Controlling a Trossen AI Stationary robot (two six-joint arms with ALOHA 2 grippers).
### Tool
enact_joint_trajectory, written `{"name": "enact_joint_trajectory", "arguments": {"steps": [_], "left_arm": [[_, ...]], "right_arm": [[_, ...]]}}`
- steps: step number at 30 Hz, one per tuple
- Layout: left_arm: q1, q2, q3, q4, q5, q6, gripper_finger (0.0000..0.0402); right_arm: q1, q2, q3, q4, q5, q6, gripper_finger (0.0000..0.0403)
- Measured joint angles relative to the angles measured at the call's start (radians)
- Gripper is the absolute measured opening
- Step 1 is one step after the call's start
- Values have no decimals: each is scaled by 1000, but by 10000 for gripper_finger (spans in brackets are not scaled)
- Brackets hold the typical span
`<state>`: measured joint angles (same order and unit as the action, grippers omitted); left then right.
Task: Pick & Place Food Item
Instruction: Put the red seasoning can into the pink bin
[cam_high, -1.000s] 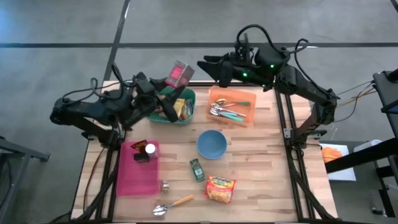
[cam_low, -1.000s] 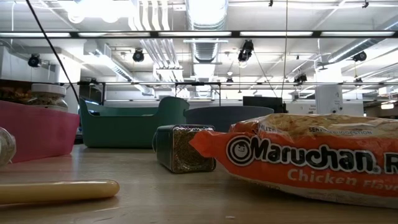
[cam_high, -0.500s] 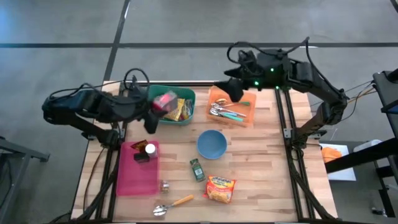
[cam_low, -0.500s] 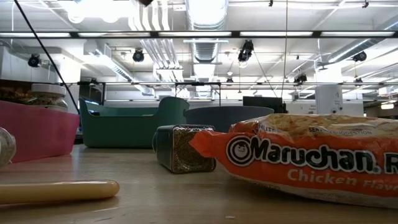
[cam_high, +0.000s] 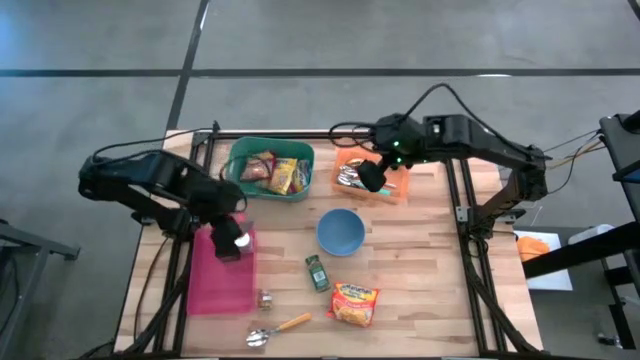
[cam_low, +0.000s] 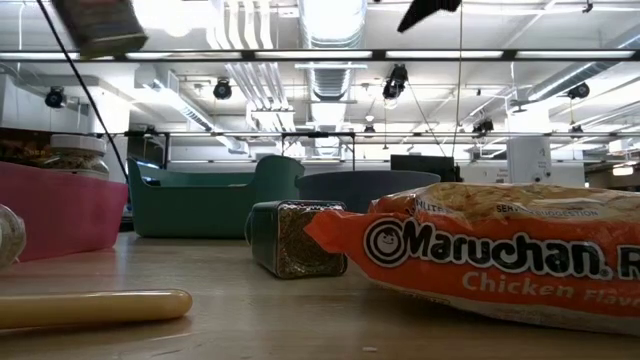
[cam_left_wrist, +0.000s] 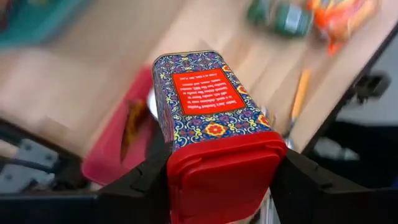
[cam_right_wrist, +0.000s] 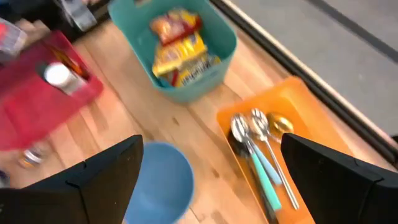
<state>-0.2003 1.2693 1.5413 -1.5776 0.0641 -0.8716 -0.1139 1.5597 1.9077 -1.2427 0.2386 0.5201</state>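
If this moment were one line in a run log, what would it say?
left gripper: shut on patterned tin, above pink bin | right gripper: open, empty, above orange tray | tin not yet placed

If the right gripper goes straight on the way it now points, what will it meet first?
Probably the blue bowl. The right gripper, open and empty, hangs over the orange tray of spoons and looks past it toward the bowl and the green bin. Depth is unclear, so the bare table before them is possible.

Left gripper (cam_left_wrist: 221, 168) clamped on a load, right gripper (cam_right_wrist: 211, 180) spread wide
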Motion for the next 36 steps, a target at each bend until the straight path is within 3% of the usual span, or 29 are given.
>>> {"name": "enact_joint_trajectory", "arguments": {"steps": [4, 18, 28, 36], "left_arm": [[-26, 37, -42, 23, 121, 30, 201], [-139, 76, -322, 33, 271, 65, 201], [-252, 77, -481, 309, 286, 162, 201], [-252, 77, -605, 344, 261, 166, 201]], "right_arm": [[2, 0, -71, -1, -2, 4, 375], [37, -1, -233, -13, -12, 52, 375], [40, -1, -244, -10, -12, 57, 375], [40, -1, -244, -6, -11, 57, 375]]}}
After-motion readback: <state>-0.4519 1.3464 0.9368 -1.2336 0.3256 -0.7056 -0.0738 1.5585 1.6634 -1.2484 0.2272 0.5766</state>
